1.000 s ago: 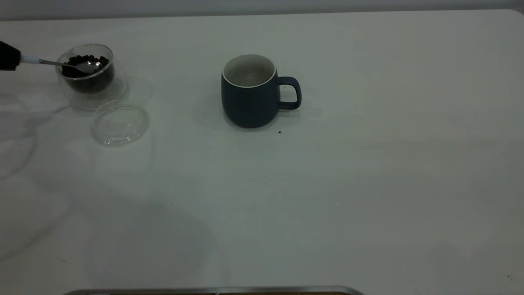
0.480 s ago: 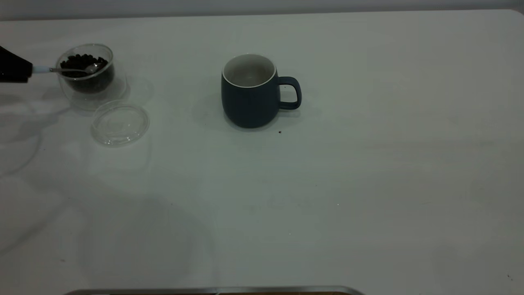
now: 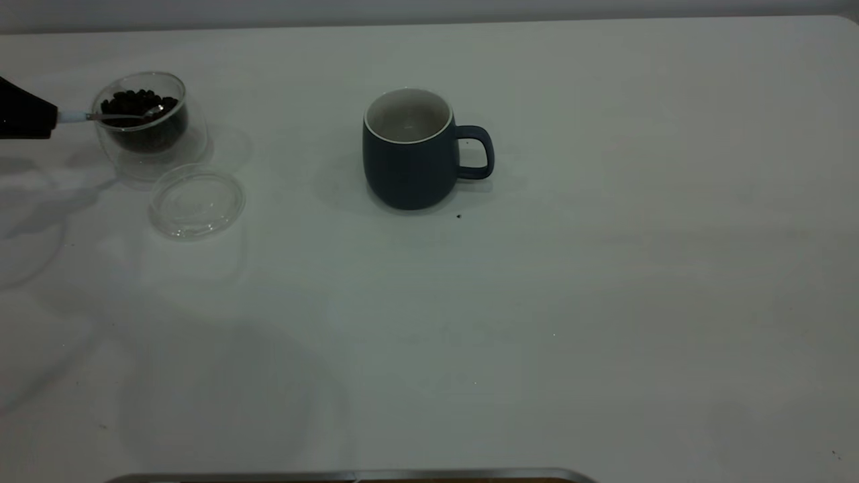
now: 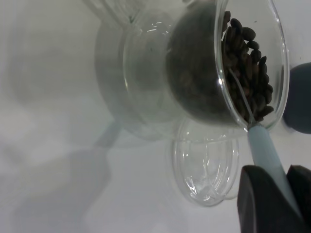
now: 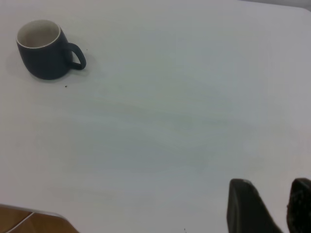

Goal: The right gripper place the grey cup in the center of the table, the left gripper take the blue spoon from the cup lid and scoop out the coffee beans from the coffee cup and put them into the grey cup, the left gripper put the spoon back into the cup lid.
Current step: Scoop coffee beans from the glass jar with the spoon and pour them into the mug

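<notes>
Gripping the small pale-blue-handled metal spoon by its handle, the black left gripper sits just outside the clear double-walled glass coffee cup, fingers clamped on it. Spoon bowl rests among the dark roasted coffee beans inside that cup. Left wrist view adds what exterior can't: handle pinched between both fingers, neck crossing the glass rim. Round clear cup lid lies just beside the glass cup; dark blue-grey handled mug stands well apart, mid white table. Right wrist view alone shows the right gripper, spread, far from the mug.
</notes>
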